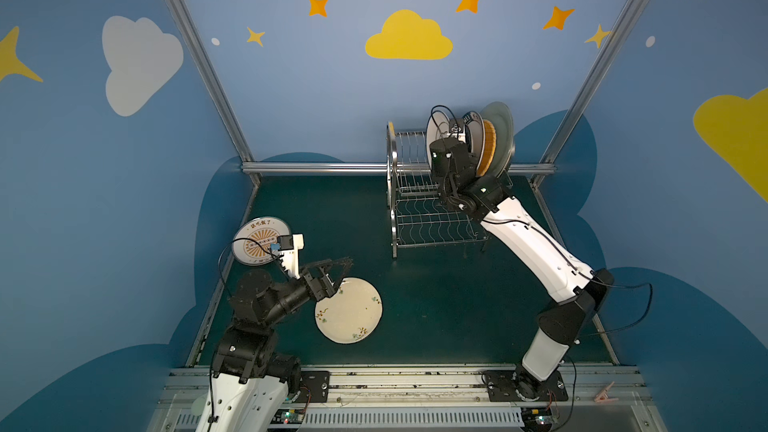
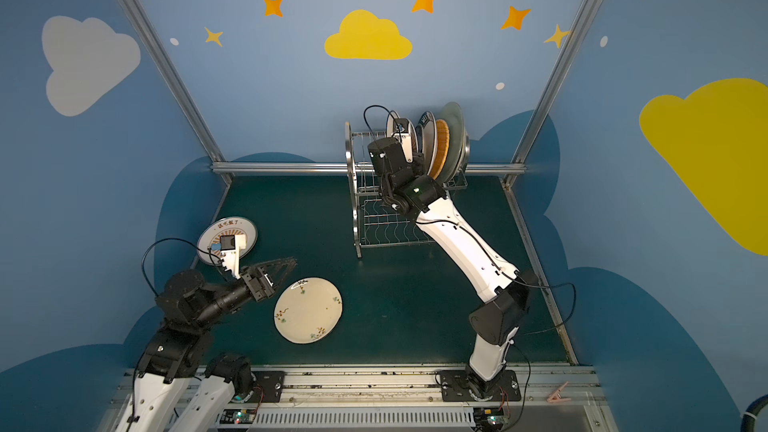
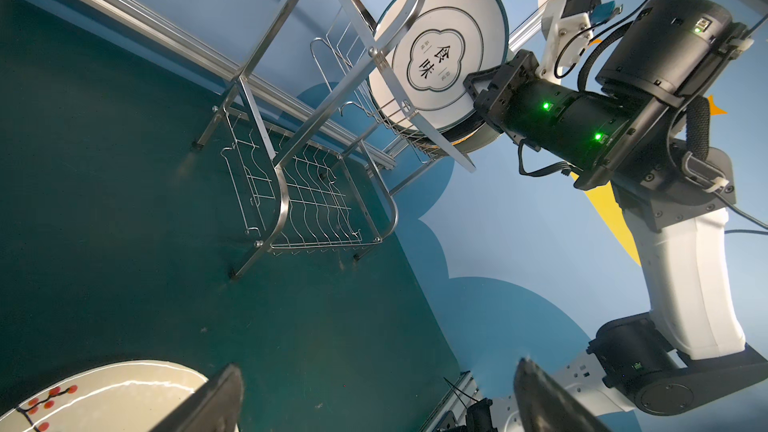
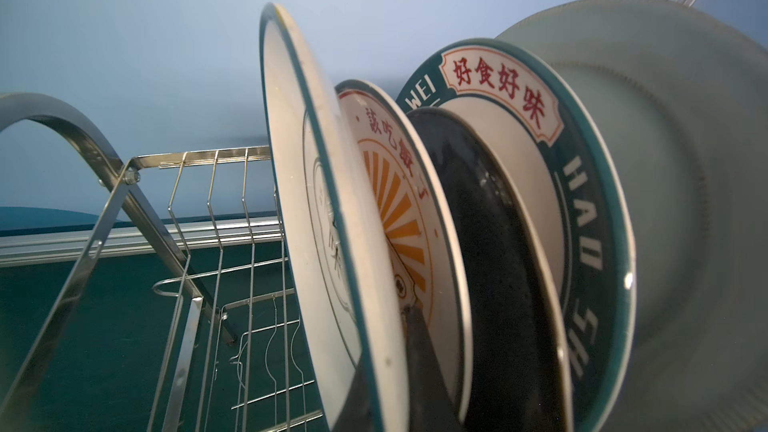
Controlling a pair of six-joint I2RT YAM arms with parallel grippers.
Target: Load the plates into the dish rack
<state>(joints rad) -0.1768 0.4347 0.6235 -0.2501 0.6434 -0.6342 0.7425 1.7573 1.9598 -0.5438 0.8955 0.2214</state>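
Top views: the left claw is spread wide and holding nothing. The cream floral plate lies flat just below its tips, probably next up, and the loose sunburst plate lies behind the claw. Left wrist cam: the right claw is pinched on the rim of the cloud-emblem plate, marked 食味. It's held upright, I'd guess to drop into a slot of the dish rack. Right wrist cam: past that claw stand the racked sunburst plate (該吃飯), black plate, teal-rimmed plate (好食好味, HAO SH, WEI) and pale green plate.
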